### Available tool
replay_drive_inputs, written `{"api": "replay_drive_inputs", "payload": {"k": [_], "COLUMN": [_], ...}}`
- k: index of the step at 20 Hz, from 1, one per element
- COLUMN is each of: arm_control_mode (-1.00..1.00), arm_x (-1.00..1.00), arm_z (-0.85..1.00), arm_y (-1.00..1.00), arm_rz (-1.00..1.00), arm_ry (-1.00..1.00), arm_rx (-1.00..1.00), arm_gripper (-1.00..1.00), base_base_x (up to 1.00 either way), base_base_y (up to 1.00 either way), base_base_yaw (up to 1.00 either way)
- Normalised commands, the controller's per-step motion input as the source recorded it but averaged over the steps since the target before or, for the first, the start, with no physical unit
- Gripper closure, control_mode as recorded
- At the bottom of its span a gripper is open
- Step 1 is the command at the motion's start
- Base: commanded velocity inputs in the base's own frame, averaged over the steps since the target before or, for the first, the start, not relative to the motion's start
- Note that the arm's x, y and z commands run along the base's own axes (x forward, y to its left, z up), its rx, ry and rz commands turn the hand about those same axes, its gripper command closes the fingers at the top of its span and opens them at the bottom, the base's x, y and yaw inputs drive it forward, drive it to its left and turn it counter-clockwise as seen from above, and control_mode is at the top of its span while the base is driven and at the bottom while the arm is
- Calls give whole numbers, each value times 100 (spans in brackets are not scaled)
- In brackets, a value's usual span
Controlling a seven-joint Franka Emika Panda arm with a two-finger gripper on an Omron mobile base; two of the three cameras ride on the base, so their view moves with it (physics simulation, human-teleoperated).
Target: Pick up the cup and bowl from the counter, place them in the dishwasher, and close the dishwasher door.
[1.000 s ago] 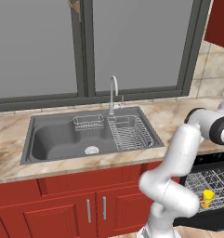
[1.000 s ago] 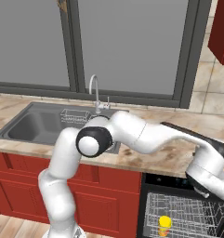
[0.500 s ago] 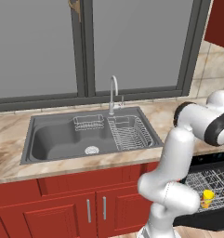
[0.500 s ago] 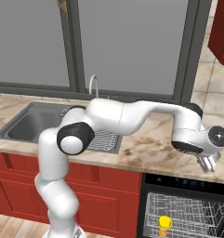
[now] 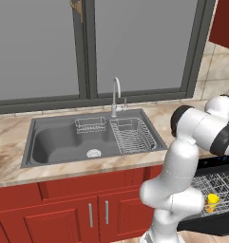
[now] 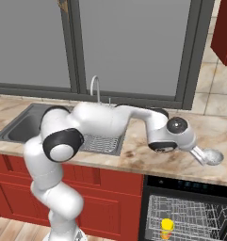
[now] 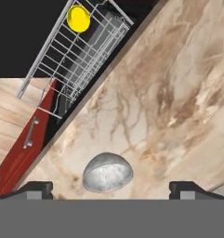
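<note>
Over the marbled table [image 6: 148, 160], right of the sink [image 5: 63, 142], we see the arm reaching out toward a grey bowl [image 7: 107, 173] that sits on the stone near its front edge, just above the open dishwasher [image 6: 190, 212].

We judge the bowl to be stiff, smooth and fairly light, with a rounded wall that could slide out of a loose pinch. In the hand view it looks like a dome, so we cannot tell whether it stands mouth up or mouth down. If the mouth is up, we would take it by the rim, one finger inside and one outside. If it is down, we would span it low across the widest part.

Our claw [image 7: 111, 188] stands wide open and holds nothing; its two tips flank the bowl with clear space on either side, and we see no contact yet.

As for containers, the sink carries two wire baskets, a large one [image 5: 135, 135] and a small one [image 5: 90, 125], both of which look bare. The dishwasher rack [image 7: 85, 51] already carries a yellow cup [image 7: 78, 18], so we judge the bowl is what is left to load before the door is shut.
</note>
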Motion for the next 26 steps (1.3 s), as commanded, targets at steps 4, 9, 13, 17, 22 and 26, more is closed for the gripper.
{"api": "replay_drive_inputs", "payload": {"k": [4, 9, 13, 17, 22, 26], "arm_control_mode": [-100, -100, -100, -100, -100, -100], "arm_x": [-4, -22, -22, -7, 0, 0], "arm_z": [0, 9, 44, 31, 3, -24], "arm_y": [0, -2, -9, -15, -14, 0], "arm_rz": [0, 0, -1, -1, -1, 0], "arm_ry": [0, 0, 0, 0, 0, 0], "arm_rx": [-20, 4, 23, 17, 4, 0], "arm_gripper": [-100, -100, -100, -100, -100, -100], "base_base_x": [0, 0, 0, 0, 0, 0], "base_base_y": [0, 0, 0, 0, 0, 0], "base_base_yaw": [0, 0, 0, 0, 0, 0]}}
